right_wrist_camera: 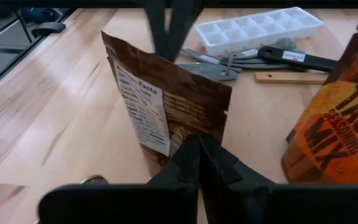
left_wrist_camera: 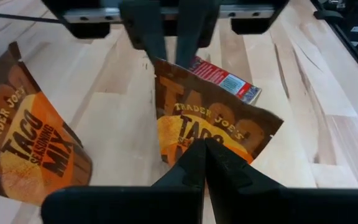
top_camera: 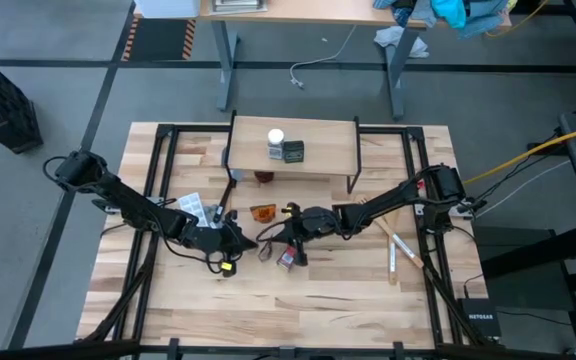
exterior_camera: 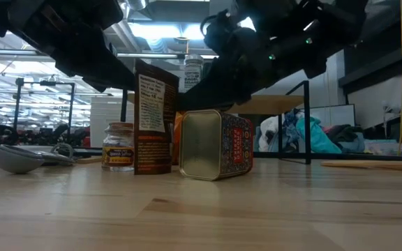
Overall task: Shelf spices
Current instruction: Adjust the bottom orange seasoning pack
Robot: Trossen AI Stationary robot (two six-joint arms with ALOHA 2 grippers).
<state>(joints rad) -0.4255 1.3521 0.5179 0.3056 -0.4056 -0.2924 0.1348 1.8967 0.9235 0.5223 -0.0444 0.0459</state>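
Note:
Both grippers are shut against one brown-and-orange taco seasoning packet point(left_wrist_camera: 219, 134), which stands upright at the table's middle, its printed back point(right_wrist_camera: 148, 106) facing my right wrist. My left gripper point(left_wrist_camera: 204, 163) is at the packet's front face and my right gripper point(right_wrist_camera: 197, 158) at its printed back. A second packet point(top_camera: 262, 213) sits just beyond them. A red patterned tin point(exterior_camera: 218, 143) lies on its side nearby. The light-wood shelf point(top_camera: 318, 150) at the far middle carries a white-capped jar point(top_camera: 276, 138) and a dark tin point(top_camera: 292, 152). A brown-capped jar point(top_camera: 264, 177) stands under it. My left gripper is shut against the packet's front face, coming slanting down from the table's left. The packet stands upright with its lower edge about at the table top point(exterior_camera: 152, 171). My right gripper is shut against the printed back of the same packet, slanting down from the table's right. The packet is upright between the two grippers.
A white ice-cube tray point(right_wrist_camera: 260, 28), a grey spoon point(exterior_camera: 19, 157) and dark utensils point(right_wrist_camera: 291, 57) lie on the left half of the table. Wooden sticks and a white pen point(top_camera: 392, 258) lie at the right. Black rails run along the table's left and right sides.

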